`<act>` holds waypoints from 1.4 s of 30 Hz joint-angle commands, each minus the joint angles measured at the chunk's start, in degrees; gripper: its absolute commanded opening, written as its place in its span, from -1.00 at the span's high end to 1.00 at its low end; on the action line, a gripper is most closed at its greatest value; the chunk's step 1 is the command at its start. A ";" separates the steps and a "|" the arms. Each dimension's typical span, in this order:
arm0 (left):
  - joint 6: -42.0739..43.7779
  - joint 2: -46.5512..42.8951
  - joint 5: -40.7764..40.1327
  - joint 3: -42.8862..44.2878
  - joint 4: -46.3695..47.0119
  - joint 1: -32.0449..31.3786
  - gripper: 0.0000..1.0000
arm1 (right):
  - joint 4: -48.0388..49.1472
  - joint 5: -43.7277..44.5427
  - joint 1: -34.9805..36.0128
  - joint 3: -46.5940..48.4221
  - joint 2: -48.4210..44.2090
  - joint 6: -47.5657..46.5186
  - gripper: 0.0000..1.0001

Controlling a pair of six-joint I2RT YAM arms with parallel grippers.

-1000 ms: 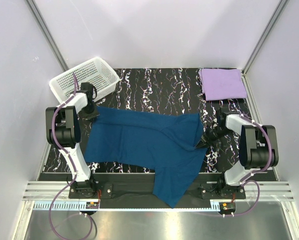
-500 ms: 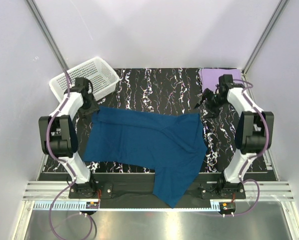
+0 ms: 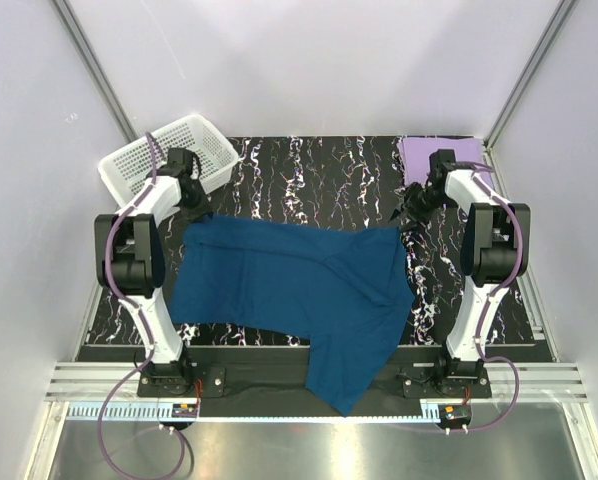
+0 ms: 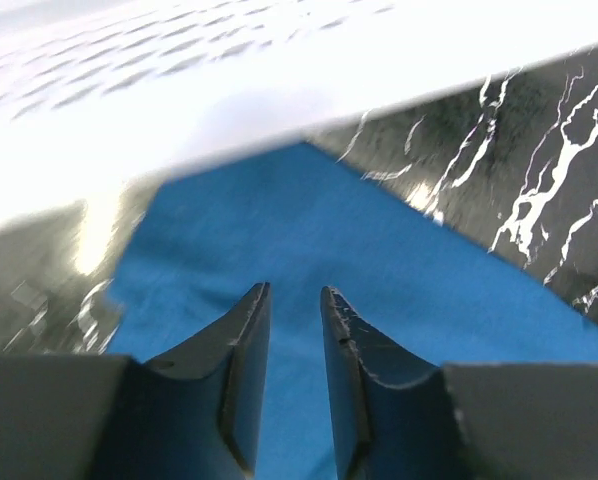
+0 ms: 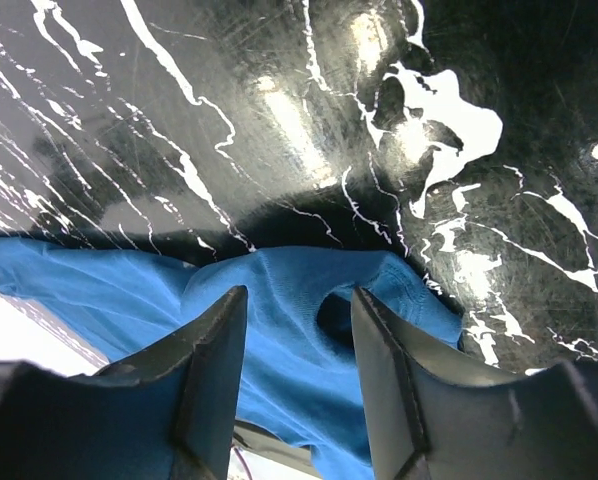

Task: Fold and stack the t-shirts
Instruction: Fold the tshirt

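The dark blue t-shirt (image 3: 299, 285) lies spread across the table (image 3: 309, 165), its near part hanging over the front edge; the lavender t-shirt (image 3: 447, 165) lies folded at the far right corner. The left gripper (image 4: 294, 292) hangs over the blue shirt's far-left corner, jaws narrowly parted, empty. The right gripper (image 5: 299, 297) hangs over its far-right corner, jaws wider, empty.

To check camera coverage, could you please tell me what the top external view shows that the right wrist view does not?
Only the top external view: the white basket, the folded lavender shirt and the whole outline of the blue shirt. Only the right wrist view: the close detail of a rumpled shirt corner. Both: the blue shirt and the black marbled table.
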 commanded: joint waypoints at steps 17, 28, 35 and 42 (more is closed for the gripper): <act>1.76 10.63 -4.37 1.81 1.85 -0.51 0.59 | 2.71 10.23 -1.14 4.65 1.28 -3.26 1.00; 1.41 1.85 -2.36 2.25 -0.16 -2.53 -0.06 | -7.38 13.82 -0.70 11.68 1.48 -7.04 -0.21; 0.53 -14.31 -1.74 -5.38 -1.92 -6.48 -0.28 | -13.20 14.28 7.90 3.79 -13.99 -12.22 -0.49; -3.24 -30.84 4.50 -16.02 -4.73 -12.10 -0.08 | -9.15 11.27 23.98 -9.49 -22.17 -12.75 -0.11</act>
